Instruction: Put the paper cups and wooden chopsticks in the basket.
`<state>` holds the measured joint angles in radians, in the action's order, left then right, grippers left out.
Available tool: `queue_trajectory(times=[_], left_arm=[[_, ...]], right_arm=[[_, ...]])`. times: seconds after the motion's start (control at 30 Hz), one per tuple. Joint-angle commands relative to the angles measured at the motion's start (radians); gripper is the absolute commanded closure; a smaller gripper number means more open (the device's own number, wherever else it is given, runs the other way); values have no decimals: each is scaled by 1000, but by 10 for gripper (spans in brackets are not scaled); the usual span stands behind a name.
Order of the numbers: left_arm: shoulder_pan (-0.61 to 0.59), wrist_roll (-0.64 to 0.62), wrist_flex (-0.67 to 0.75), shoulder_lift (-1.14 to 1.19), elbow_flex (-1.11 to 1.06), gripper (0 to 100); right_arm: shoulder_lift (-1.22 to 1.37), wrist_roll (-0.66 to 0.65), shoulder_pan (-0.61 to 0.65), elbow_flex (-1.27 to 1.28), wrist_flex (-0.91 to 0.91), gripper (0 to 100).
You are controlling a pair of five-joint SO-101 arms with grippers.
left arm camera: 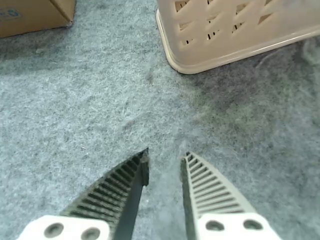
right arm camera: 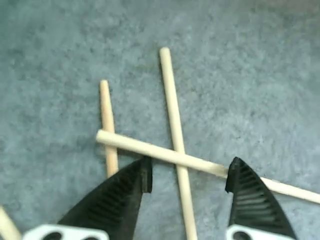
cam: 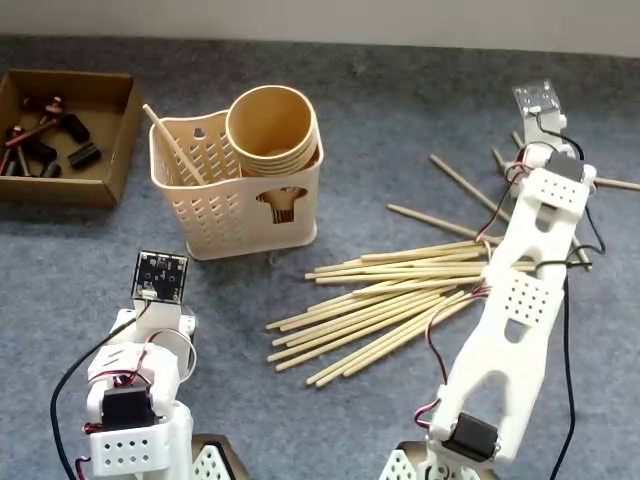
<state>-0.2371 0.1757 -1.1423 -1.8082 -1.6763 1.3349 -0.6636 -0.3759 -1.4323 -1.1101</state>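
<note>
Grey felt covers your worktop (cam: 400,130). Your cream basket (cam: 235,190) stands toward the far edge, left of centre. A stack of paper cups (cam: 272,125) sits upright inside it, and 1 chopstick (cam: 172,143) leans in its left part. A cardboard box (cam: 65,135) of small parts sits at the far-left corner. Most of the wooden chopsticks (cam: 390,305) lie in a loose pile mid-worktop, between the basket and your right arm (cam: 520,300). A few more are scattered toward the right edge. Your left claw (left arm camera: 165,165) hovers over bare felt near the basket, its jaws narrowly apart and holding nothing. Your right claw (right arm camera: 187,172) is spread wide over 3 scattered sticks (right arm camera: 172,115), 1 lying across the other 2, none of them gripped.
</note>
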Motion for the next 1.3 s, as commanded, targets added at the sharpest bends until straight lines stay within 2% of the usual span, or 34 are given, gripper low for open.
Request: queue_trajectory(times=[0.0, 0.47, 0.73, 0.87, 1.1, 1.17, 1.27], left_arm=[[24, 8, 23, -8, -7, 888], [21, 8, 23, -8, -7, 888], [21, 8, 23, -8, -7, 888], [21, 8, 23, -8, -7, 888], [21, 8, 23, -8, -7, 888], [21, 8, 23, -8, -7, 888], [21, 8, 23, -8, -7, 888]], right_arm=[[-10, -9, -5, -102, -4, 756], [154, -12, 15, -120, 84, 757], [156, -14, 12, -125, -130, 757], [156, -74, 15, -125, -177, 757], [156, -83, 8, -125, -251, 759], [156, -83, 7, -125, -277, 803], [154, -83, 15, -127, -302, 933]])
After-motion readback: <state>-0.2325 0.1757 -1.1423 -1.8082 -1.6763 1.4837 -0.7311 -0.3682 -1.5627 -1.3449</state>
